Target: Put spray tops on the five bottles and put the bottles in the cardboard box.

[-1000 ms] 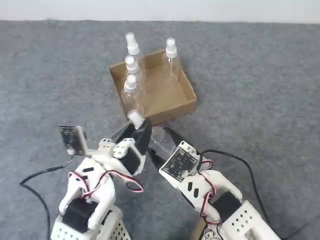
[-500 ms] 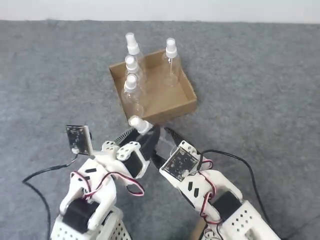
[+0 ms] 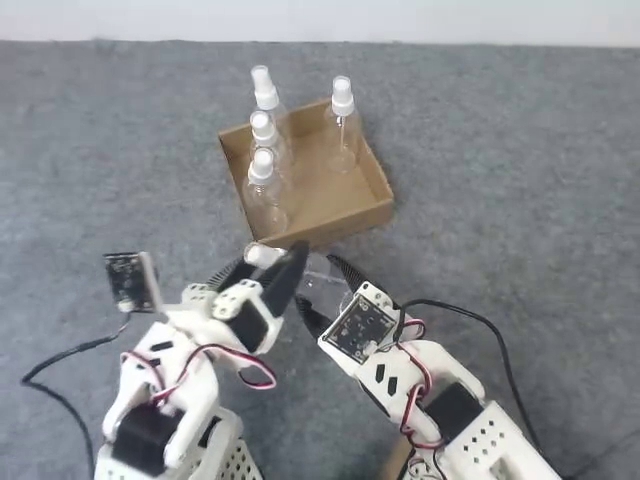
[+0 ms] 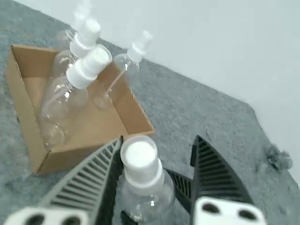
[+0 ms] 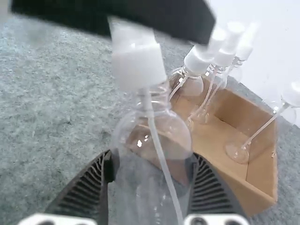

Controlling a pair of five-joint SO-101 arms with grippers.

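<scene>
A clear bottle (image 5: 150,140) leans left in front of the cardboard box (image 3: 372,195), with my right gripper (image 3: 314,282) (image 5: 150,159) shut on its body. A white spray top (image 4: 140,159) (image 3: 262,255) (image 5: 137,61) sits on the bottle's neck, its tube hanging down inside. My left gripper (image 4: 159,140) (image 3: 272,262) stands open around this top. One finger (image 4: 93,183) touches the top and the other is a gap away. Several capped bottles (image 3: 262,175) (image 4: 70,93) stand upright in the box (image 4: 28,70), most along its left side and one (image 3: 342,110) at the back right.
Grey carpet (image 3: 520,170) covers the table on all sides of the box. The front right part of the box floor (image 3: 335,195) is bare. A black cable (image 3: 470,320) loops beside the right arm and another (image 3: 60,355) trails from the left arm.
The left wrist has rolled back and forth and its gripper has shifted slightly left. The spray top has come down a little towards the bottle. The right arm and bottle have stayed put.
</scene>
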